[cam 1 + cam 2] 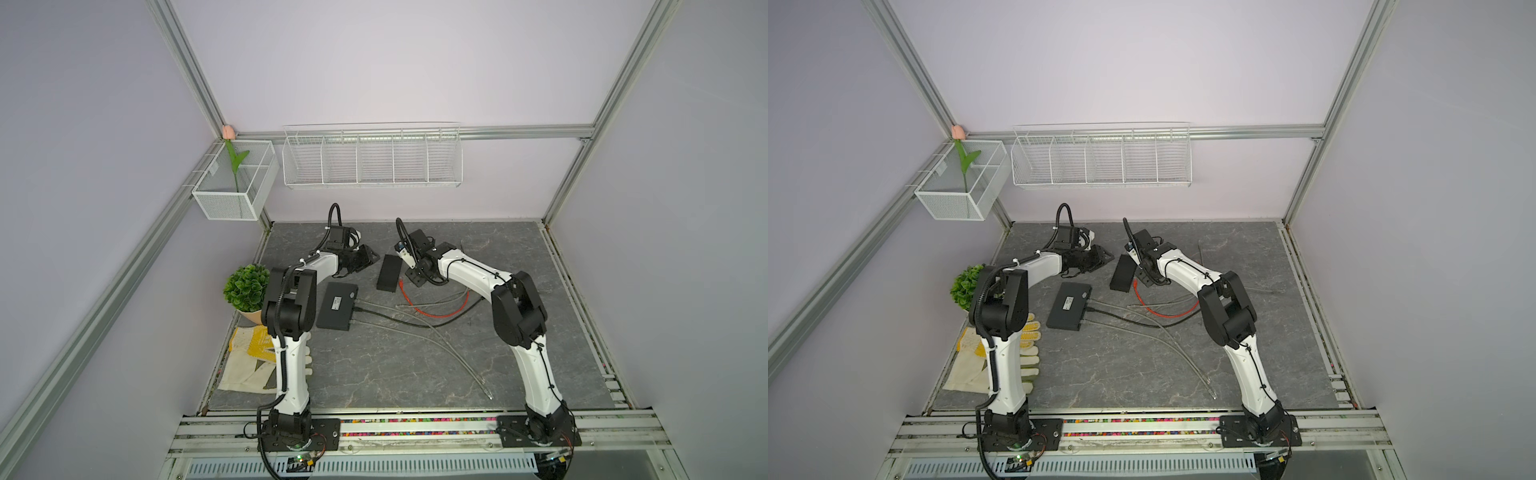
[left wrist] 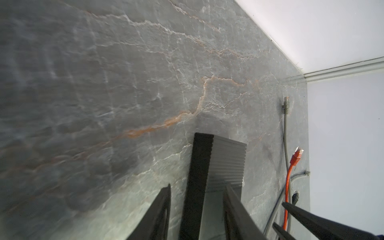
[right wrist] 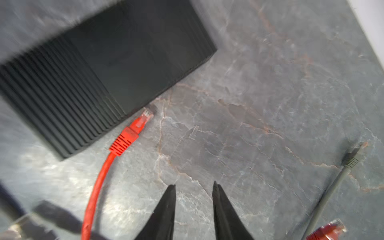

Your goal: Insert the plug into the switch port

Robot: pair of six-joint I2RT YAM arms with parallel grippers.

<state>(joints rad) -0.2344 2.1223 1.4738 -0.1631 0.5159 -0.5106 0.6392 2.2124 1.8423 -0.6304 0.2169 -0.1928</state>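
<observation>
While my left fingers (image 2: 162,212) are short of the ribbed black box (image 2: 197,166), apart, my right fingers (image 3: 164,214) gape empty near the red plug (image 3: 133,133).

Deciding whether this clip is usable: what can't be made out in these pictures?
Ribbed switch ports: right wrist view blurred, only casing shows; too small in both top views.
Red plug latch: blurred, right wrist view.
Second red plug: cut off by the right wrist view's bottom edge.
</observation>
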